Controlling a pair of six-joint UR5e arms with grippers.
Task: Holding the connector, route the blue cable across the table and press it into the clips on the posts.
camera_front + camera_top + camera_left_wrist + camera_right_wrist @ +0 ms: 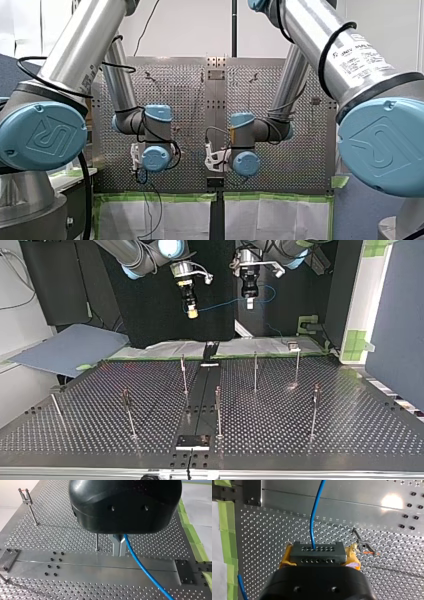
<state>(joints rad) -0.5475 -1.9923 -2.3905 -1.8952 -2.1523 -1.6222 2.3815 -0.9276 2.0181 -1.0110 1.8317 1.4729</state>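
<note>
Front view: both tools were hidden beneath their wrists (156, 159). Only the right wrist view showed my right tool (318, 554) clamping the black connector (316, 558) between yellow pads (284, 560), the cable (313, 520) leaving it. My left tool (119, 546), largely masked by its own body, pinched that cable. In the top view I saw both arms (132, 252) hanging tools-down above the worktop (300, 435), cable strung between them, clear of the posts (255, 371).
</note>
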